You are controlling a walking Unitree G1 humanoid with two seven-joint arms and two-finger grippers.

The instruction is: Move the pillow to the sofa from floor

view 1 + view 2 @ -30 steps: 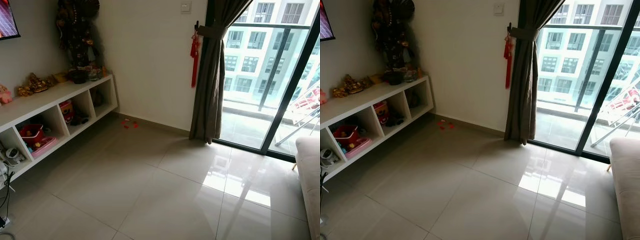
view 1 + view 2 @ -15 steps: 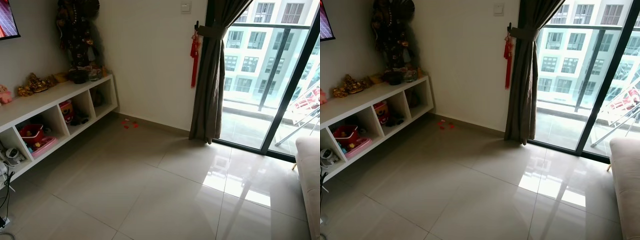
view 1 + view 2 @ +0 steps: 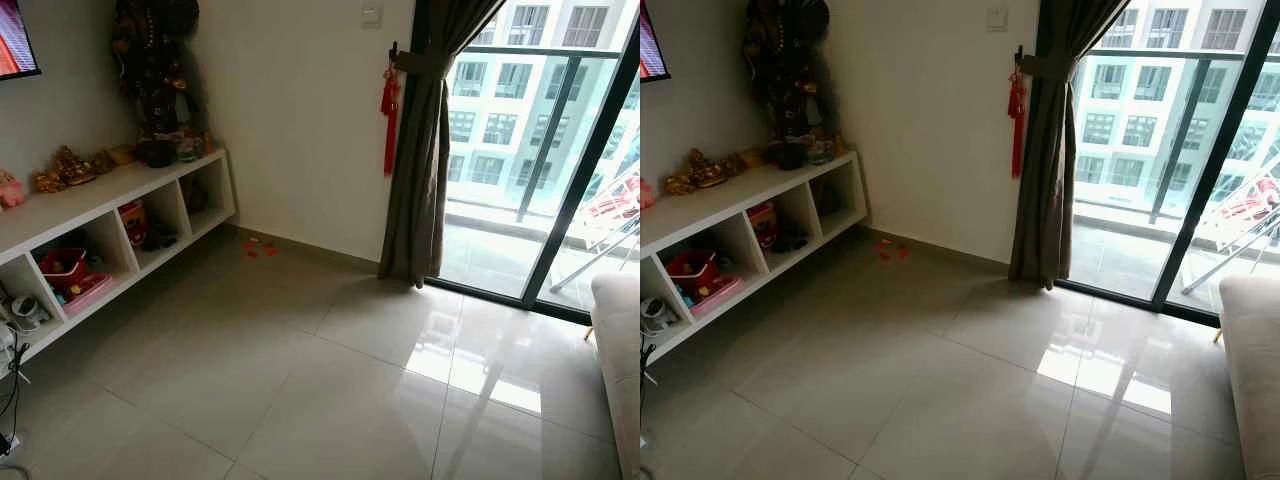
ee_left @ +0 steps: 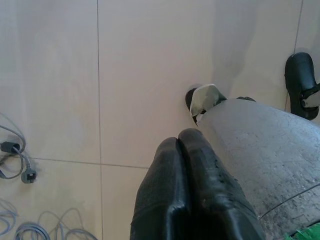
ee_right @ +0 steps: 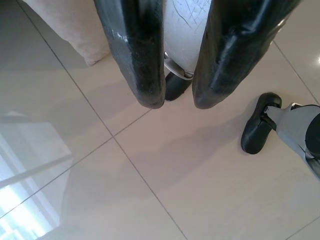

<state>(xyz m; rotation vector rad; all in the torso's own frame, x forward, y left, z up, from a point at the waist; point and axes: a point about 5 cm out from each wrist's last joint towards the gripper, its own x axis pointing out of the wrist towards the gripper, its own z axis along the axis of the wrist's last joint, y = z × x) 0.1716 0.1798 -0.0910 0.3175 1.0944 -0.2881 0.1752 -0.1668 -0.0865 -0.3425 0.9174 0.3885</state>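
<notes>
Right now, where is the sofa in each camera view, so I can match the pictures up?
Left eye view: the sofa is at the right edge.
Right eye view: again at the right edge.
Right wrist view: a beige padded corner on the floor, probably the sofa; I cannot be sure.
Left wrist view: faces floor tiles and cables, away from it.
Shared landmark: the dark curtain, in both eye views.

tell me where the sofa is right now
The sofa sits at the robot's far right in the head views, its pale end cut off by the picture's edge, on the tiled floor just short of the glass balcony door.
</notes>
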